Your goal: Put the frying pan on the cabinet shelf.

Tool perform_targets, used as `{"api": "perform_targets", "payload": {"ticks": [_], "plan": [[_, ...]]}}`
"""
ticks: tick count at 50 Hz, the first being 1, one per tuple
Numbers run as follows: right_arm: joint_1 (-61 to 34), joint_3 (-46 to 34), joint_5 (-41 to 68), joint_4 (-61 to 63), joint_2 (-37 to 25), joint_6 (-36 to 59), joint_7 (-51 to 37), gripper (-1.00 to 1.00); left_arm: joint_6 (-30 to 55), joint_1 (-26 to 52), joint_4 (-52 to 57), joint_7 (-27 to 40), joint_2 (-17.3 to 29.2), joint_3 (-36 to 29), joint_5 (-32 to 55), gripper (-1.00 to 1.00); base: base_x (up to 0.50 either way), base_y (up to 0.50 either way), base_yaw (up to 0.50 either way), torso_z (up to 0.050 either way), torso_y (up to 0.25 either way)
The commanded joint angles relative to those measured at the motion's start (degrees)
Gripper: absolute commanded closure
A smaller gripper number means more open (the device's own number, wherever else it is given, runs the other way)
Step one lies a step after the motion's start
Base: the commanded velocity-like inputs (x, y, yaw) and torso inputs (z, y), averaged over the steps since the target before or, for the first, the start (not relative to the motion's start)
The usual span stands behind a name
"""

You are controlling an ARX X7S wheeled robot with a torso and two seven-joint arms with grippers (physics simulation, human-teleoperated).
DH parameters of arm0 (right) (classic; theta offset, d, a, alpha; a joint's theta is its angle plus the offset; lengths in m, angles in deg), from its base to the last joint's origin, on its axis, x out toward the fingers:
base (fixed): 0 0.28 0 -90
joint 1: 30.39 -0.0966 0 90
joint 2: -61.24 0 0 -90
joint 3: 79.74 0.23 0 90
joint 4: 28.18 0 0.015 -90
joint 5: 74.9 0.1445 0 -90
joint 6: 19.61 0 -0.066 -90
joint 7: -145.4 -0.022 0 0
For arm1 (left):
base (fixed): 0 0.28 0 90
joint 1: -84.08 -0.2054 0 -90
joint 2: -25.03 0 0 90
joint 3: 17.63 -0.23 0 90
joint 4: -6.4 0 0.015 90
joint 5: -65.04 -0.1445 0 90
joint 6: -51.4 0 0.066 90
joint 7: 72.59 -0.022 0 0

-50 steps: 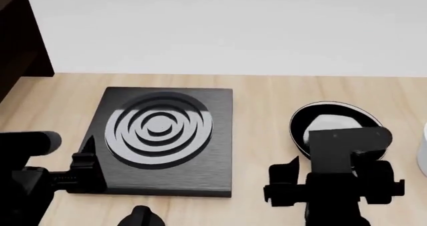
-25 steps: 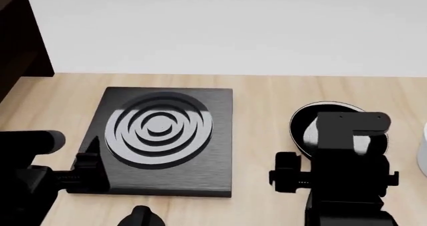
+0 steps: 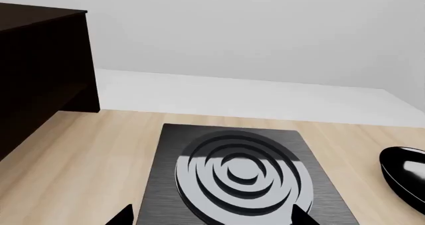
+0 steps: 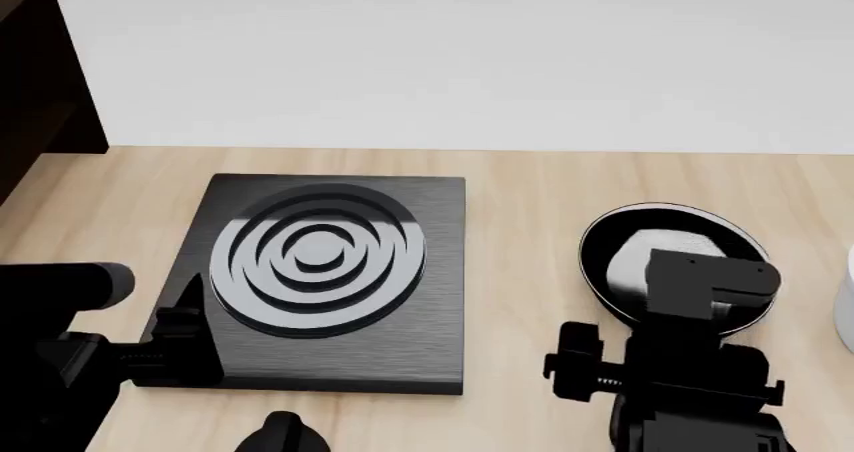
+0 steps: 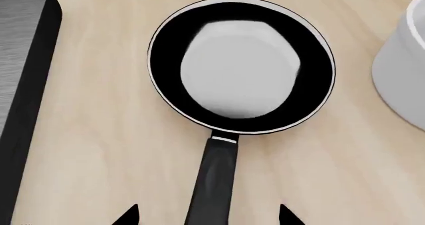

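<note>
The frying pan [image 5: 242, 65] is small, round and black with a glossy inside and a thin pale rim. It lies flat on the light wooden tabletop [image 5: 99, 135], with its black handle [image 5: 216, 177] pointing at my right gripper. In the head view the pan [image 4: 617, 244] is partly hidden by my right arm [image 4: 701, 362]. My right gripper [image 5: 207, 216] is open, above the handle's end, with one fingertip on each side and no contact. My left gripper [image 3: 212, 217] is open and empty over the stove plate's near edge. The dark cabinet [image 4: 34, 72] stands at the far left and also shows in the left wrist view [image 3: 40, 60].
A square black stove plate [image 4: 427, 352] with concentric rings lies left of the pan and also shows in the left wrist view [image 3: 166, 185]. A white bowl [image 5: 405, 80] stands close to the pan's right side. A white wall runs behind the table.
My right wrist has turned and drawn back toward the table's near edge, so more of the pan shows in the head view. The left arm has barely moved.
</note>
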Motion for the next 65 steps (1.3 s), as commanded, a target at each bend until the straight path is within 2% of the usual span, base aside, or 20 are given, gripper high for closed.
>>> {"api": "perform_targets", "payload": {"ticks": [1,11,19,28,29,42,58,65], "plan": [[-1.6,1.6,1.3,-10.4,0.2,-6.5,0.1,-1.0,-0.6,0.4,0.1,-0.3,-0.1,0.4,0.1,-1.0,0.0,0.0,-0.01,0.0,0.0],[-4.7,1.5,1.4,-21.1,0.2,-12.4,0.2,-1.0,-1.1,0.1,-0.2,0.1,0.1,0.0,0.3,-1.0,0.0,0.0,-0.01,0.0,0.0],[-5.6,1.7,1.7,-23.7,0.2,-13.5,0.3,-1.0,-1.0,0.2,-0.2,0.4,0.4,-0.1,0.7,-1.0,0.0,0.0,-0.01,0.0,0.0],[-3.6,3.5,3.4,-19.0,0.2,-11.4,-0.6,-1.0,-0.6,0.3,0.1,0.9,0.6,-0.4,1.1,-1.0,0.0,0.0,-0.01,0.0,0.0],[-3.3,4.0,3.7,-18.1,0.2,-11.2,-1.0,1.0,-0.7,0.3,0.1,0.9,0.6,-0.4,1.2,-1.0,0.0,0.0,0.0,0.0,0.0],[0.8,1.0,2.5,-6.5,0.2,-5.4,-0.6,1.0,-1.1,0.2,-0.3,1.2,0.9,-0.7,1.6,-1.0,0.0,0.0,-0.01,0.0,0.0],[10.4,-2.6,2.5,31.5,-2.5,11.7,-1.5,1.0,-1.8,0.2,-0.9,1.6,1.2,-1.2,2.1,-1.0,0.0,0.0,0.0,0.0,0.0],[12.0,-4.1,2.5,43.1,-3.9,16.8,-1.5,1.0,-2.0,0.2,-1.1,1.8,1.2,-1.8,2.2,-1.0,0.0,0.0,0.0,0.0,0.0]]}}
